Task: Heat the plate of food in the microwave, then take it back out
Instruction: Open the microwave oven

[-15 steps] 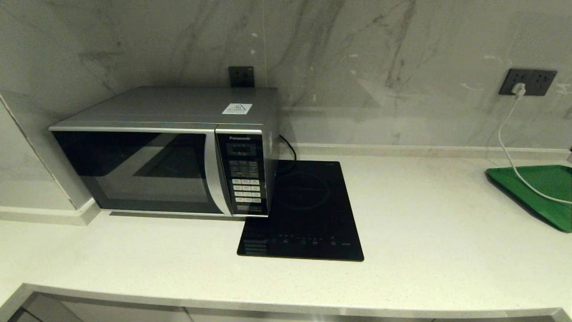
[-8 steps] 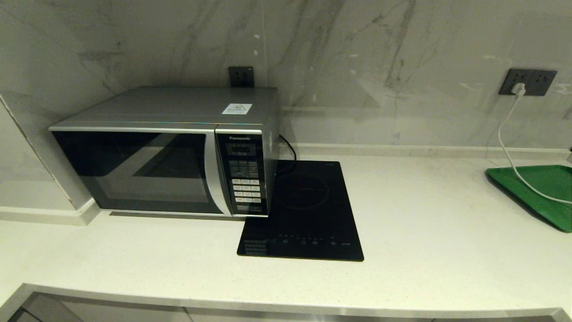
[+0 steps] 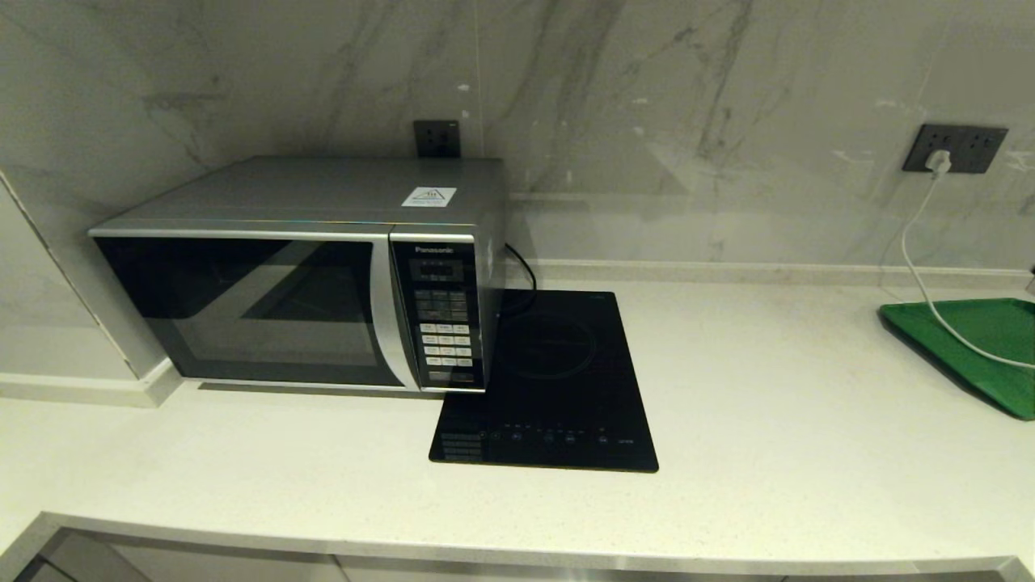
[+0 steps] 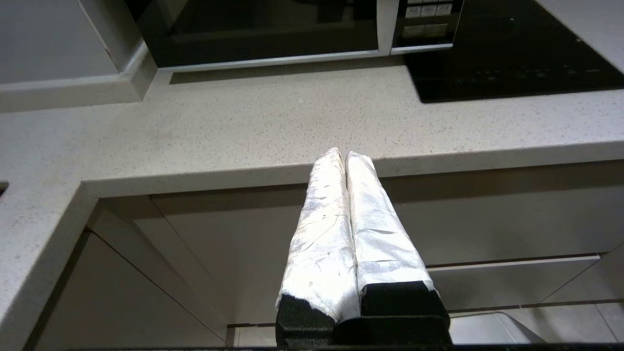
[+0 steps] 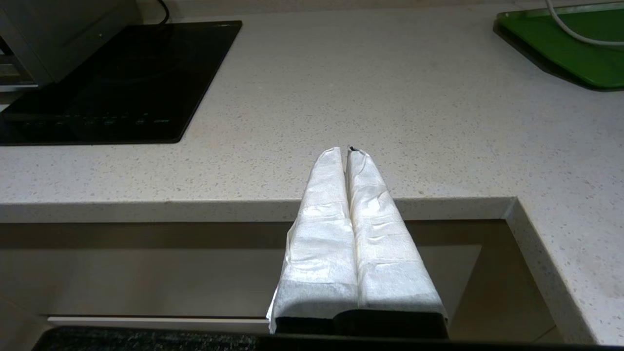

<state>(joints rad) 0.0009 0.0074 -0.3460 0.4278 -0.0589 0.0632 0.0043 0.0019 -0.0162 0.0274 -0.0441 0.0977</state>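
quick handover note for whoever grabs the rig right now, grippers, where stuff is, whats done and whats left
Left gripper: shut, empty, moving above the counter's front edge, short of the microwave.
Right gripper: shut, empty, parked at the counter edge, further right.
Microwave: door closed, beside the black hob. Nothing can be made out through its dark glass.
Plate of food: not visible in any view; the visible part of the green tray carries only a white cable.
Done: cannot tell.
Left: find the plate first.

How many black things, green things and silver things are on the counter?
Black: 1, the hob
Green: 1, the tray
Silver: 1, the microwave
Total: 3
No plate of food shows anywhere.
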